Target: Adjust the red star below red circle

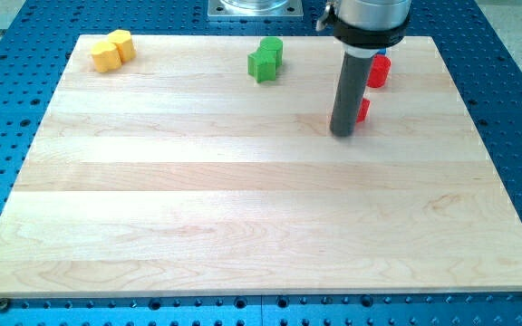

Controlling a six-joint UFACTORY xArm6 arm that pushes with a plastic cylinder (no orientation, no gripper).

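Near red circle point(380, 71), toward the view's bottom-left: my tip point(342, 133), no claw fitted, nothing held. Red star point(363, 110) below red circle, mostly hidden, beside rod. Green blocks point(265, 60) left of circle; yellow blocks point(112, 51) far left.

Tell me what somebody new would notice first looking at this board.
The dark rod comes down from the view's top right, my tip resting on the wooden board and hiding most of a small red block on its right. Just above sits another red block. A green block lies top centre, and two yellow blocks are in the top left corner.
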